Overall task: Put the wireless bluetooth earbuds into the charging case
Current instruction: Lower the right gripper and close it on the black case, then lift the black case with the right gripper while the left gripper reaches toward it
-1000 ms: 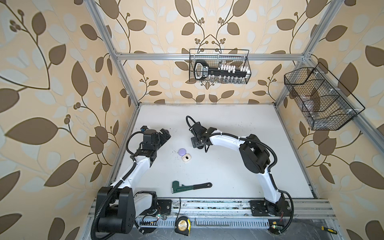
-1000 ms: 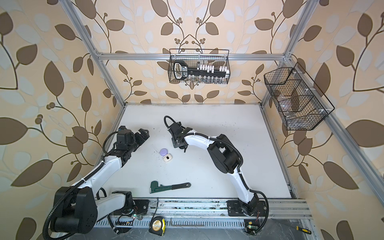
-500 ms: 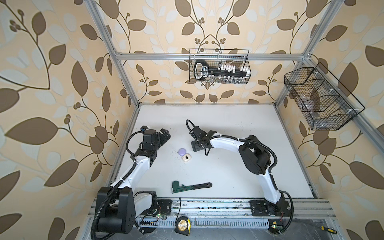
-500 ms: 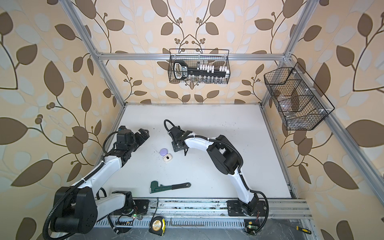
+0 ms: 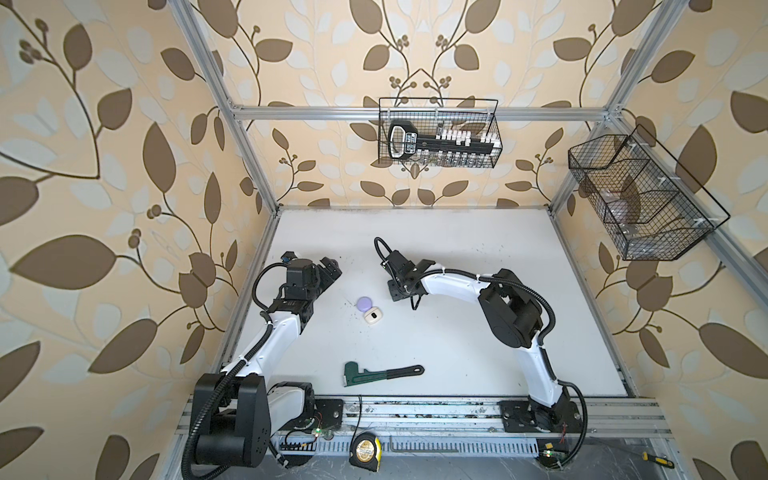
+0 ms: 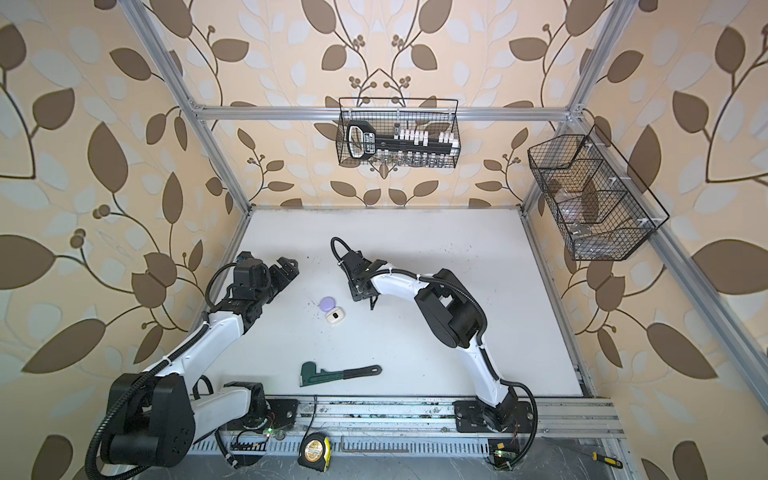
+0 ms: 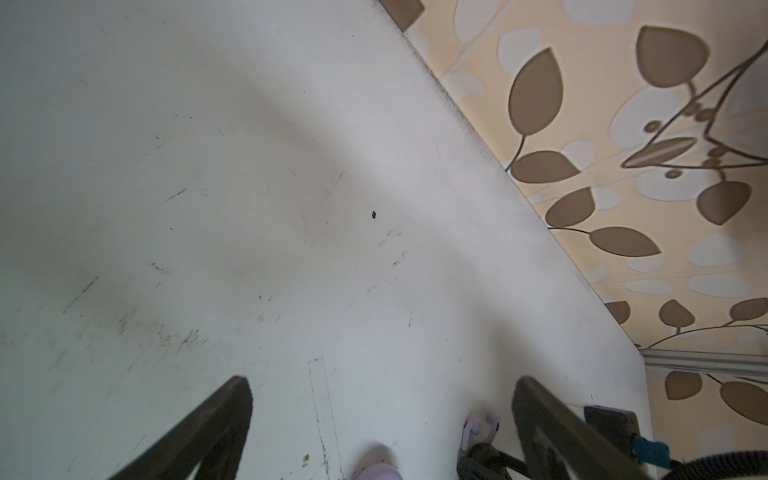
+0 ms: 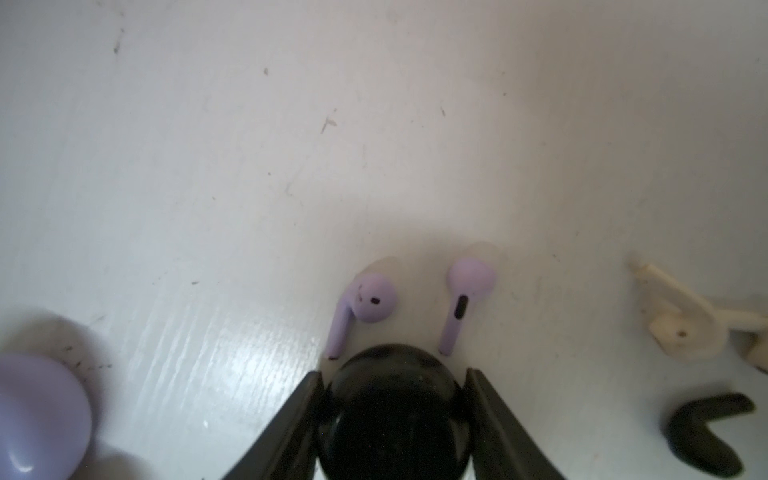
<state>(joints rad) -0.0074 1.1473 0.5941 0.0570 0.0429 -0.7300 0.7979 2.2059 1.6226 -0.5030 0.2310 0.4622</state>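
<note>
You are at the step of taking hold of a case; no earbud is in a case yet, as far as I can see. In the right wrist view your right hand (image 8: pixel 394 374) has narrowed onto the round black case (image 8: pixel 395 424), with one finger against each side, so count it as gripped. The case rests on the bench (image 8: pixel 208 166); I cannot tell whether its lid is open. In both top views it is hidden under the hand.

The earbuds lie loose on the bench. The two lilac earbuds (image 8: pixel 365 305) are just beyond the black case, side by side and apart, stems pointing back toward it. The white earbuds (image 8: pixel 685 328) lie together off to one side, with a black earbud (image 8: pixel 706 432) near them; I make out only that one black one. The lilac case (image 5: pixel 365 304) and the white case (image 5: pixel 372 316) sit close together mid-bench, between your two arms.

Your left hand (image 7: pixel 382 382) stands wide, nothing between its fingers, over bare bench toward the left edge.

Next, I judge, you need the black case held steady and kept from pushing forward into the lilac earbuds. Then send the free left hand for the black earbud, with a narrow pinch on its stem. It is tiny and will likely skid.
</note>
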